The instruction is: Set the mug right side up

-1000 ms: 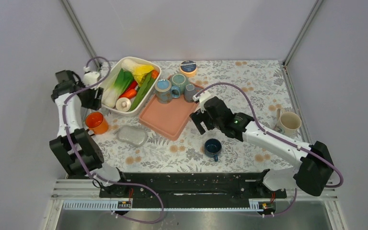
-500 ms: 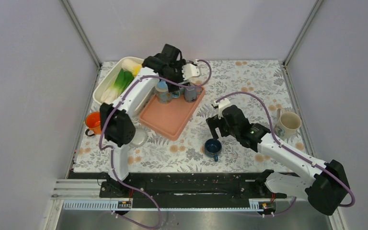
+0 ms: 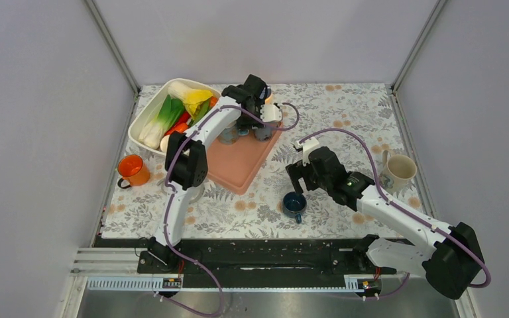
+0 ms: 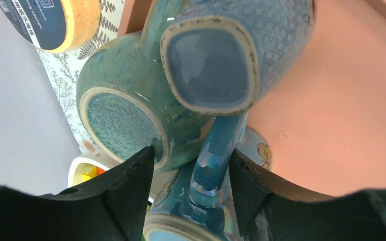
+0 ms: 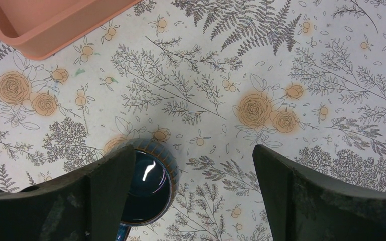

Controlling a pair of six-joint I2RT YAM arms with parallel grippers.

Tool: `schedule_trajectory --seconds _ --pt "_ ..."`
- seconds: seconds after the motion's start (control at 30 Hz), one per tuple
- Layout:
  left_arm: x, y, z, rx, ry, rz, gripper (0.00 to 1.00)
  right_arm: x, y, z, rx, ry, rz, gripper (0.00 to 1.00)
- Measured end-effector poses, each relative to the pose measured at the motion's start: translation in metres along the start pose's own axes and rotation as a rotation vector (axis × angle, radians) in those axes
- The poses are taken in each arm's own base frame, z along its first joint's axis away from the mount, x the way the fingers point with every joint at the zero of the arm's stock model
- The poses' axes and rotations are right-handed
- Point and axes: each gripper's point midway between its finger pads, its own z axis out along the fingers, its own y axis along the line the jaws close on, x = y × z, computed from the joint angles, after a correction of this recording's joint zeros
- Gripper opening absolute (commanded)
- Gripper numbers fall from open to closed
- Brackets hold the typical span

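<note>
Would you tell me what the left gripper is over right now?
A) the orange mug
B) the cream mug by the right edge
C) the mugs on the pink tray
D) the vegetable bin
C: the left wrist view shows the left gripper open above the upturned mugs on the pink tray.

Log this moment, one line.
left tool: open, astride mug handle | right tool: open, near blue cup | mug: upside down on tray
</note>
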Motion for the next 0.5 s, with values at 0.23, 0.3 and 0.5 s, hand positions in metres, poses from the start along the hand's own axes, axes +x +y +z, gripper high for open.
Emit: schedule_trajectory --seconds 0.23,0.3,0.5 --pt "0.009 -0.011 -0.013 0.010 0.015 0.013 0.58 0.002 0.003 0.001 -0.020 0.002 -0.008 0.96" --pt "0.015 -0.021 -0.017 0.039 0.029 0.010 0.61 0.002 0.004 0.001 -0.027 0.000 -0.009 0.96" --pt "0.018 -0.038 -0.026 0.089 0.014 0.007 0.55 0.002 0.007 0.001 -0.046 0.001 -0.014 0.96"
